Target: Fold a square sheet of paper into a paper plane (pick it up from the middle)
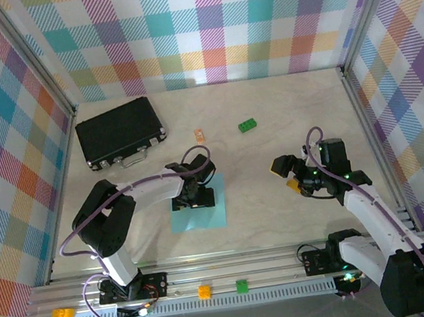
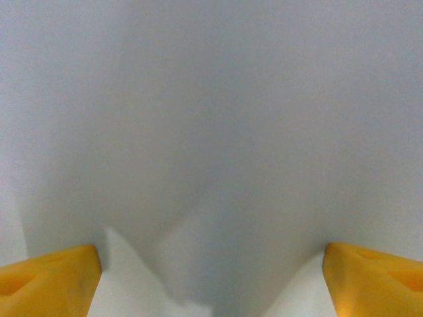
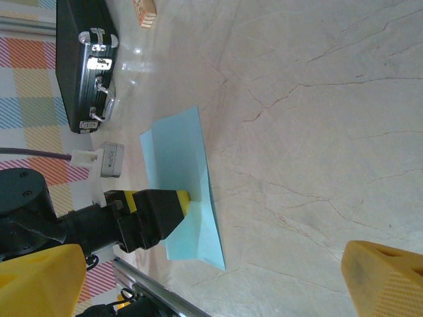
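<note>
The square sheet of paper (image 1: pixel 201 216), light blue, lies on the table in front of the left arm. My left gripper (image 1: pixel 193 201) points down onto its middle. In the left wrist view its yellow fingertips (image 2: pixel 53 281) stand wide apart on the sheet (image 2: pixel 211 132), open, and the paper between them humps up a little. From the right wrist I see the sheet (image 3: pixel 177 165) buckled along a ridge at that fingertip. My right gripper (image 1: pixel 294 176) hovers open to the right of the sheet, nothing between its fingers (image 3: pixel 386 281). The paper plane is not made yet.
A black case (image 1: pixel 120 131) lies at the back left. A small orange block (image 1: pixel 199 135) and a green brick (image 1: pixel 247 125) sit behind the sheet. Loose bricks (image 1: pixel 204 291) rest on the front rail. Aluminium posts and checked walls close in the table.
</note>
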`<state>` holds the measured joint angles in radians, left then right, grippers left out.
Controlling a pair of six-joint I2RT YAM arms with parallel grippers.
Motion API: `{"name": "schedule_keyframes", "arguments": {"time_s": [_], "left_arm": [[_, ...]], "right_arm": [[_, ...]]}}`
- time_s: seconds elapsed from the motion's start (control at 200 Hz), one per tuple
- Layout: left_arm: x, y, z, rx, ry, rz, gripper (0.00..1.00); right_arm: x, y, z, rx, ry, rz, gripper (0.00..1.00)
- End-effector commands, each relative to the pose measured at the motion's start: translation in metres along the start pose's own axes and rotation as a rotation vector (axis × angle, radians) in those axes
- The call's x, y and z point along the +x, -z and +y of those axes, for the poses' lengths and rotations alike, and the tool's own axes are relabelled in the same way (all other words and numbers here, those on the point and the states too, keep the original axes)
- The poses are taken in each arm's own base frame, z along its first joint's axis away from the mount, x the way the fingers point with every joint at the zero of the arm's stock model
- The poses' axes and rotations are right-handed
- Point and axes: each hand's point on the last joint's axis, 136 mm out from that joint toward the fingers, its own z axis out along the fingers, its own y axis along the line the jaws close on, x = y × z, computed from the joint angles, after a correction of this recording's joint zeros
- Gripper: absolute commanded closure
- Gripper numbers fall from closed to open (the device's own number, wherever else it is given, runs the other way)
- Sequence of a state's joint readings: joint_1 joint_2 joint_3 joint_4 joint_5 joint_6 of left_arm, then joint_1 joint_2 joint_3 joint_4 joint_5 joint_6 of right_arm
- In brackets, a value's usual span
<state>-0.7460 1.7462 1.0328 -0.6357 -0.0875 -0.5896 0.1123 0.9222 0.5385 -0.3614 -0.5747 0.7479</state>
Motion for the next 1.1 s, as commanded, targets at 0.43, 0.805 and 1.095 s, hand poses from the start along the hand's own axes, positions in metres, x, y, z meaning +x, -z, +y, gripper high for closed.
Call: {"name": "schedule_keyframes", "arguments": {"time_s": [0.43,0.805,1.095], "left_arm": [[-0.013,0.030,-0.030,0.206,0.036,-0.108,0.55],[-0.030,0.068,-0.079,0.494,0.091,-0.154,0.66],[-0.047,0.116,-0.145,0.953,0.167,-0.161,0.63]], "right_arm": [[-0.001,0.006,-0.018,0.109,-0.064,-0.051,0.01],[-0.005,0.016,-0.027,0.180,-0.080,-0.100,0.01],[-0.007,0.021,-0.015,0.121,-0.035,-0.136,0.01]]}}
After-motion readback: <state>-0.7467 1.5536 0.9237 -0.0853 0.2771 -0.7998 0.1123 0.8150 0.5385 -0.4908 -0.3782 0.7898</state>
